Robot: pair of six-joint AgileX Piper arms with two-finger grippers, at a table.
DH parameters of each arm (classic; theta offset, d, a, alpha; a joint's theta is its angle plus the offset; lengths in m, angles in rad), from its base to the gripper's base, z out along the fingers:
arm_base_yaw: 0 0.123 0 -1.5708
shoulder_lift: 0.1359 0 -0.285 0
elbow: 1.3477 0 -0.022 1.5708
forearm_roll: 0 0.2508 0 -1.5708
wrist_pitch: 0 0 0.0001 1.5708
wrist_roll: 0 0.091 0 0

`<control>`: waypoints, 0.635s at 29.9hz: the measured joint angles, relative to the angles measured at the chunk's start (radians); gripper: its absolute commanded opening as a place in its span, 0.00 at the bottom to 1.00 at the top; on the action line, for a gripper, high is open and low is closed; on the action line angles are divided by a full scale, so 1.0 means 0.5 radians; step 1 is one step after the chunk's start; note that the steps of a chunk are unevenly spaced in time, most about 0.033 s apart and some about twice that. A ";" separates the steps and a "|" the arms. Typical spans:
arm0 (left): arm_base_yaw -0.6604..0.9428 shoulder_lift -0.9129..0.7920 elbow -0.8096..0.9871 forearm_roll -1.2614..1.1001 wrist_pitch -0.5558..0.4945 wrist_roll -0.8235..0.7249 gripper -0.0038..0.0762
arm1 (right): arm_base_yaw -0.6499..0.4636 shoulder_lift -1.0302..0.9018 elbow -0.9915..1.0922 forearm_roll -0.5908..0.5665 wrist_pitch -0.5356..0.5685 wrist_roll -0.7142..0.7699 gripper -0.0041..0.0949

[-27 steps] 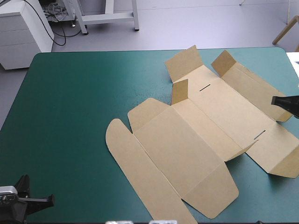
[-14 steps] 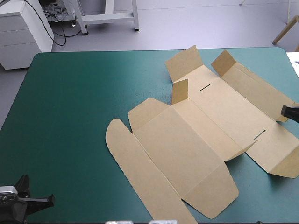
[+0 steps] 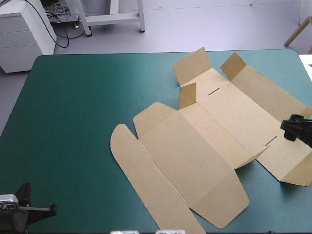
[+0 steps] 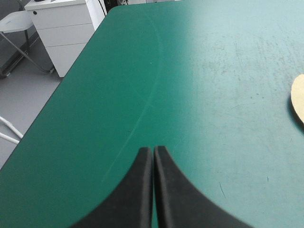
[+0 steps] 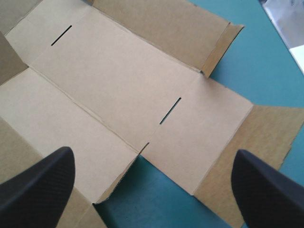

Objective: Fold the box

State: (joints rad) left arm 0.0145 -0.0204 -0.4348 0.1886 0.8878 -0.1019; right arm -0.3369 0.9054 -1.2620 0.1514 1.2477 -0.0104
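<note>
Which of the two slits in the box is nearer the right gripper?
The slit just ahead of the right gripper; the other slit lies farther off, beside the raised flaps at the box's far end.

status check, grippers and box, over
Left gripper shut, over bare teal-green cover. Right gripper open, above right end of box. Mostly flat, some flaps raised. Nothing on it.

Fig. Clearance map. On your left, bare teal-green cover (image 3: 73, 122) runs from the table's near edge to its far edge, giving open passage. The box (image 3: 195, 146) fills the right half, mostly flat and low. Three upright flaps (image 3: 192, 66) at its far end and a tilted flap (image 3: 298, 173) at the near right block a level sweep. The right gripper (image 5: 153, 156), fingers wide apart, hangs over the box's right edge.
</note>
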 measured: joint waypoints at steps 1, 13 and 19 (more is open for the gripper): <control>0.000 0.000 0.000 0.000 0.000 0.000 0.04 | 0.000 0.000 0.033 0.034 0.000 0.021 0.91; 0.000 0.000 0.007 0.002 -0.025 0.000 0.04 | 0.000 0.000 0.765 0.246 -0.113 0.179 0.91; 0.000 0.000 0.007 0.002 -0.038 0.000 0.04 | 0.000 0.047 0.928 0.385 -0.265 0.266 0.91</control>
State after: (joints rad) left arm 0.0145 -0.0204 -0.4314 0.1895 0.8688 -0.1019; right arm -0.3369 0.9291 -0.7983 0.3438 1.1153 0.1228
